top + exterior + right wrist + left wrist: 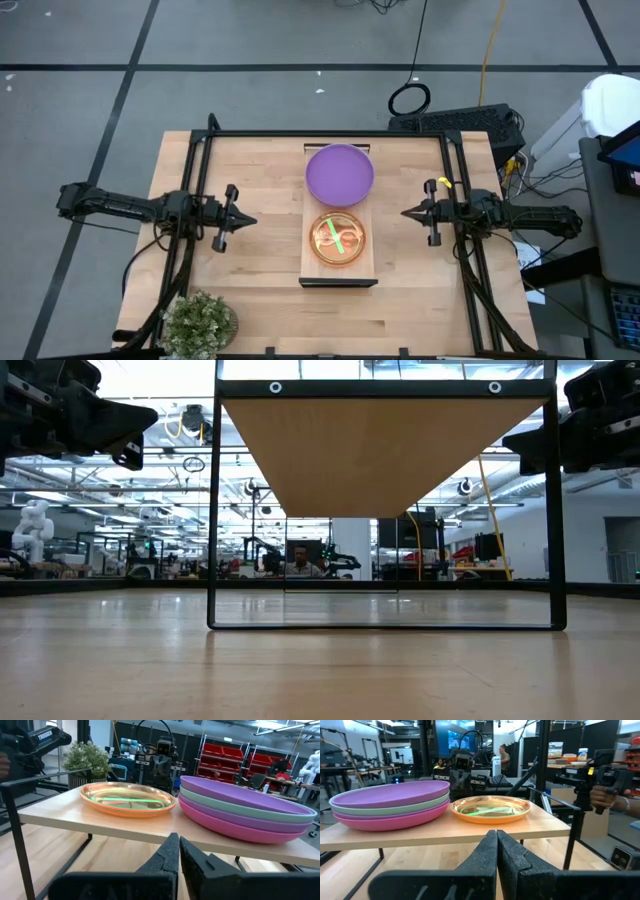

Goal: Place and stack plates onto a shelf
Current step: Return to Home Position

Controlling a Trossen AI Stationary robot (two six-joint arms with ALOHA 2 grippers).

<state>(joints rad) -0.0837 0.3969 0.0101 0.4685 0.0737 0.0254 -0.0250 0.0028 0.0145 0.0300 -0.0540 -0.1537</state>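
**A:** From above first. What do we have?

**B:** The long light-wood shelf with dark end bars (340, 273) stands on the butcher-block surface (260, 300). On one end of the shelf a round opaque purple plate (340, 172) tops the large stack. Just beside it, on the shelf's other half, lies the small stack of round translucent orange-and-green plates (338, 238). The left gripper (250, 221) hangs off the shelf's left long side, and the right gripper (405, 213) hangs off its right side, nearer the board. Both sets of jaws look clenched on nothing.

**A:** And level with the surface?

**B:** We see only the shelf's underside and its dark legs. The plates are hidden above the board.

**A:** The left wrist view?

**B:** The jaws are pressed together, empty, pointing at the shelf's long edge. The large stack reads purple over teal over magenta.

**A:** The right wrist view?

**B:** These jaws are likewise clamped on nothing. Here a purple band also shows between teal and magenta. The small stack shows an orange rim and a green glint.

**A:** How do we go home well?

**B:** Every plate we see is on the shelf. We judge it best to draw each arm straight away from the shelf, level, jaws clenched, clear of its edge and legs, so neither stack gets nudged.

**A:** And the count?

**B:** One shelf, two grippers, two stacks. We count four large plates. We cannot separate the small stack's layers to count them.
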